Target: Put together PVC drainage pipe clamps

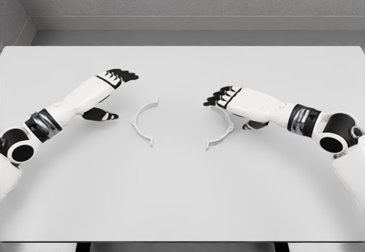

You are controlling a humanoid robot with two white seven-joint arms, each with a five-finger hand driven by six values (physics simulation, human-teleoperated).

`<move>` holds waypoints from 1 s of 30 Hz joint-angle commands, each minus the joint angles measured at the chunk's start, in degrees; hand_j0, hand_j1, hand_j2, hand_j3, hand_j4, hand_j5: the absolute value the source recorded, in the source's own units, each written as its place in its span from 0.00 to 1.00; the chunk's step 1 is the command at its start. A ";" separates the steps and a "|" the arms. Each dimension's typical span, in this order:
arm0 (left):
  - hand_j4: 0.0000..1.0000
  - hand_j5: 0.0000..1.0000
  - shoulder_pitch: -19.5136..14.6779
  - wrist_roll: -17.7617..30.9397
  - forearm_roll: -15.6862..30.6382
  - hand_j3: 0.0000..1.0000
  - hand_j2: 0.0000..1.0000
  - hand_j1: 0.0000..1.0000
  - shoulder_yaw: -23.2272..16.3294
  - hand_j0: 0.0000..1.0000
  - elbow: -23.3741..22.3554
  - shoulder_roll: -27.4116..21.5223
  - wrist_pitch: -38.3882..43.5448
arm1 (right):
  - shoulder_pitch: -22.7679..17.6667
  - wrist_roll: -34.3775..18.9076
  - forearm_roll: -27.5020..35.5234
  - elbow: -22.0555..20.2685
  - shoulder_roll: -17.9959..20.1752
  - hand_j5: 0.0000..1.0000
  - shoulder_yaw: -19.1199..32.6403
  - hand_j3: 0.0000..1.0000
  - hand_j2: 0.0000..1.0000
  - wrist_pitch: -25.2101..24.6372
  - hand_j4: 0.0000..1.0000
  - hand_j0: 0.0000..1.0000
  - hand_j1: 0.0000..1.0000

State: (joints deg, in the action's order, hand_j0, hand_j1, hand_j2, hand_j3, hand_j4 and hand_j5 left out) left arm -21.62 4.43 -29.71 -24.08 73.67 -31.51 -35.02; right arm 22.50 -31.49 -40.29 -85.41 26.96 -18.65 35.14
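In the head view, two clamp halves lay apart mid-frame on the tabletop (182, 195): left clamp half (144, 121), right clamp half (222, 129). Left robot hand (111, 89) and right robot hand (225, 97) hovered spread, empty. Each should probably pinch its half's outer arc, keeping the ends aligned.

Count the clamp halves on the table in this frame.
2. The left clamp half lies bare near the table's middle, apart from the left hand. The right clamp half lies partly under the right hand. Nothing else looks hidden.
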 commanded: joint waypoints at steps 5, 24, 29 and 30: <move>1.00 1.00 -0.26 -0.03 -0.17 1.00 1.00 1.00 -0.18 1.00 -1.08 1.18 0.02 | 1.23 0.02 -0.22 3.67 -2.18 1.00 -0.24 1.00 1.00 -0.14 1.00 1.00 1.00; 1.00 1.00 -0.79 -0.03 -0.26 1.00 1.00 1.00 -1.76 1.00 -1.87 2.33 0.02 | 2.37 -0.06 -0.40 5.87 -4.46 1.00 -0.42 1.00 1.00 -0.14 1.00 1.00 1.00; 1.00 1.00 -0.79 -0.03 -0.26 1.00 1.00 1.00 -1.85 1.00 -1.78 2.77 0.02 | 2.46 0.02 -0.66 6.05 -4.55 1.00 -0.51 1.00 1.00 -0.14 1.00 1.00 1.00; 1.00 1.00 -0.79 -0.03 -0.26 1.00 1.00 1.00 -1.85 1.00 -1.78 2.77 0.02 | 2.46 0.02 -0.75 6.13 -4.55 1.00 -0.51 1.00 1.00 -0.14 1.00 1.00 1.00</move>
State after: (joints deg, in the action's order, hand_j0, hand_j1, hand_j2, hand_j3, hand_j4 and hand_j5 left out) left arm -22.41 4.43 -30.36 -25.95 71.86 -28.82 -35.02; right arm 25.14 -31.52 -41.26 -79.35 22.41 -19.18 35.15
